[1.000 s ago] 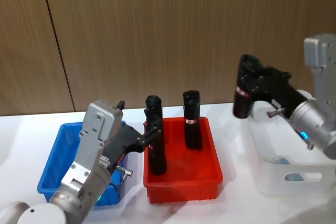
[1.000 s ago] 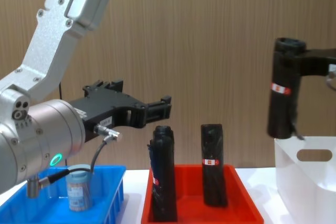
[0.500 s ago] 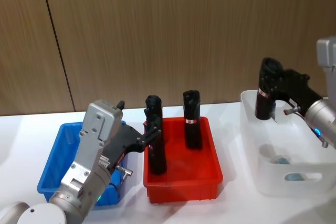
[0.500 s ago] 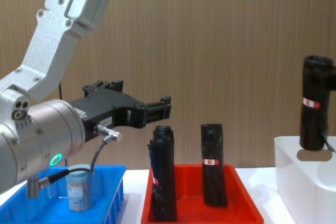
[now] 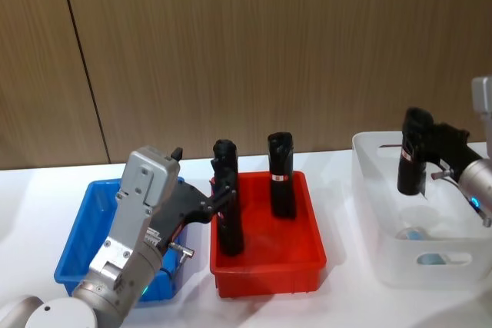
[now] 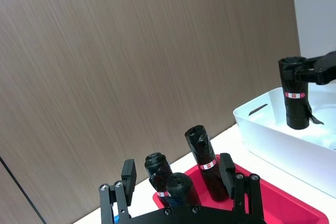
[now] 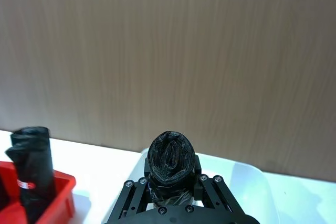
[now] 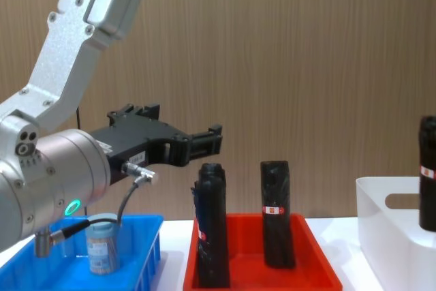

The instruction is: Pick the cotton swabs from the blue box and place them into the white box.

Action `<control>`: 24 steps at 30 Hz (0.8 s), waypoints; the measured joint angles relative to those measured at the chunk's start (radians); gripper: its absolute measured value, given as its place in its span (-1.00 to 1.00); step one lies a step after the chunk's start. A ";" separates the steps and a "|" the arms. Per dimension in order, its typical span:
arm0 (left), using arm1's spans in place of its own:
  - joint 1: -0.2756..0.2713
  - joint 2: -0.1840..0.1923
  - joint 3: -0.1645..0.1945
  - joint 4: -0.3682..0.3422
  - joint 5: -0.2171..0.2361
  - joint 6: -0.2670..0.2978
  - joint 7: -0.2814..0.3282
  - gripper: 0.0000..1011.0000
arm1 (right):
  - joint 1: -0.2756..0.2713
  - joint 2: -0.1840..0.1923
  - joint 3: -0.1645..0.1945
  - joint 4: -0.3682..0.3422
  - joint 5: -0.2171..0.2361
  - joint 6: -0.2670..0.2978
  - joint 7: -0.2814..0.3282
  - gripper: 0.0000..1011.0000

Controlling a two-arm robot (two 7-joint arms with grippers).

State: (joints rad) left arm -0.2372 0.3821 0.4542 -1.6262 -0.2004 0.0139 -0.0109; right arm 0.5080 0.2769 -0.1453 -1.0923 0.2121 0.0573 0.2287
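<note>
Right gripper, fingers clamped on black roll, now lowered into white box at three o'clock: wrong item. Left gripper idle, fingers apart, above red tray's left edge; cotton swabs untouched.

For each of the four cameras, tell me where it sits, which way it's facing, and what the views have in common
Head view: high, looking down at the blue box, red tray and white box; both arms show.
Chest view: low, looking across the table; left gripper large, a cotton swab jar side-on.
Left wrist view: facing past its open fingers to the black rolls.
Right wrist view: right gripper gripping a held roll over the white box.
Shared: that held roll.
</note>
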 joint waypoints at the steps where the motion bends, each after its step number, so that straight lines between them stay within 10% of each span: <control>1: 0.000 0.000 0.000 0.000 0.000 0.000 0.000 0.99 | 0.004 -0.001 0.000 0.012 0.000 -0.003 -0.001 -0.28; 8: 0.000 0.000 0.000 0.000 0.000 0.000 0.000 0.99 | 0.038 -0.006 0.005 0.112 -0.001 -0.023 -0.013 -0.15; 24: 0.000 0.000 0.000 0.000 0.000 0.000 0.000 0.99 | 0.058 -0.010 0.012 0.178 0.011 -0.047 -0.017 0.85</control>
State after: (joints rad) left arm -0.2372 0.3821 0.4542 -1.6262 -0.2004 0.0139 -0.0109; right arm 0.5657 0.2673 -0.1330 -0.9139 0.2229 0.0098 0.2118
